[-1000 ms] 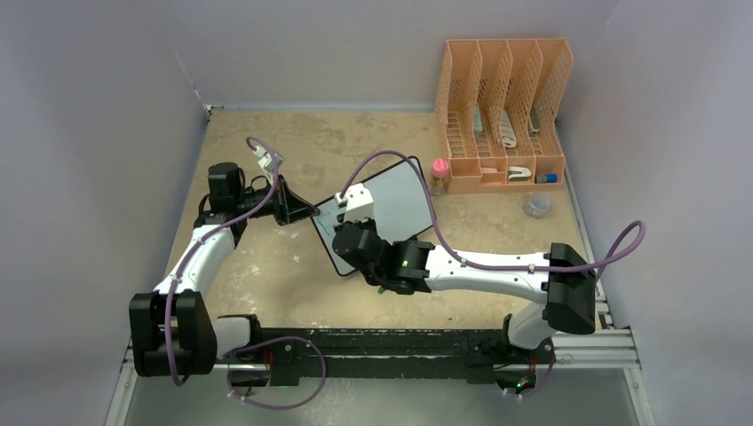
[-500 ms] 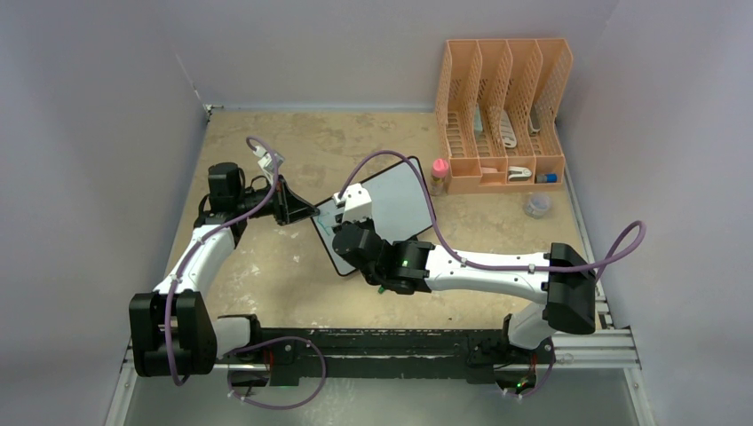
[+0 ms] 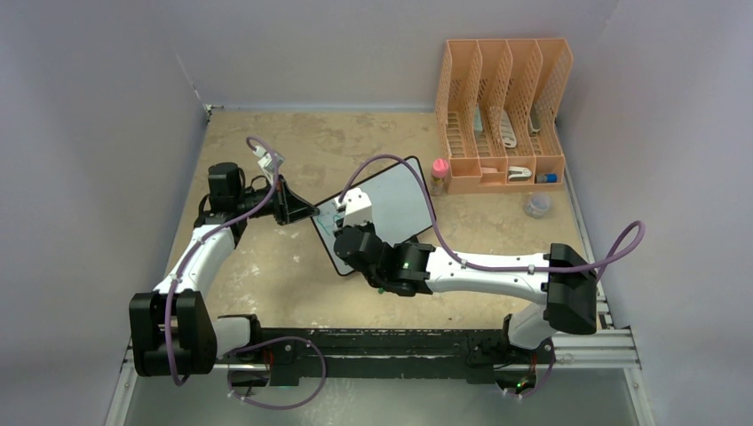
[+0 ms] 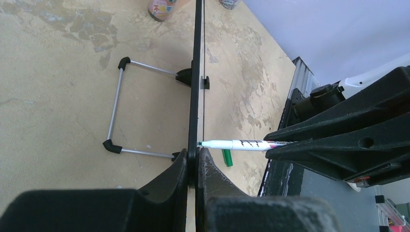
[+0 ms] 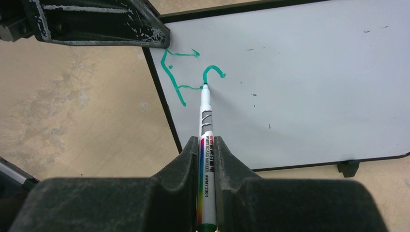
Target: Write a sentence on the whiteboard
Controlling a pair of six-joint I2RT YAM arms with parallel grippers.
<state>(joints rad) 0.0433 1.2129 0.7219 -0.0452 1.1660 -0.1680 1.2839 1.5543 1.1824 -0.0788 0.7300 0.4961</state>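
The whiteboard (image 3: 397,197) stands propped mid-desk (image 3: 275,266). The sentence (image 5: 180,79) so far is a green F and one curl. My left gripper (image 4: 196,155) clamps its left edge. My right gripper (image 5: 206,143), reaching across, pinches a marker (image 5: 206,113) with its tip on the board, slightly further left than a second ago.

**Legible markings: two items**

On the marker (image 5: 207,159) barrel, print reads "WHITE BOARD MARKER" with "AWMY 2301" below. On the whiteboard (image 5: 309,87), green lettering (image 5: 180,77) shows a capital "F" and one unfinished curved stroke. The label on the bottle (image 4: 162,8) is illegible.
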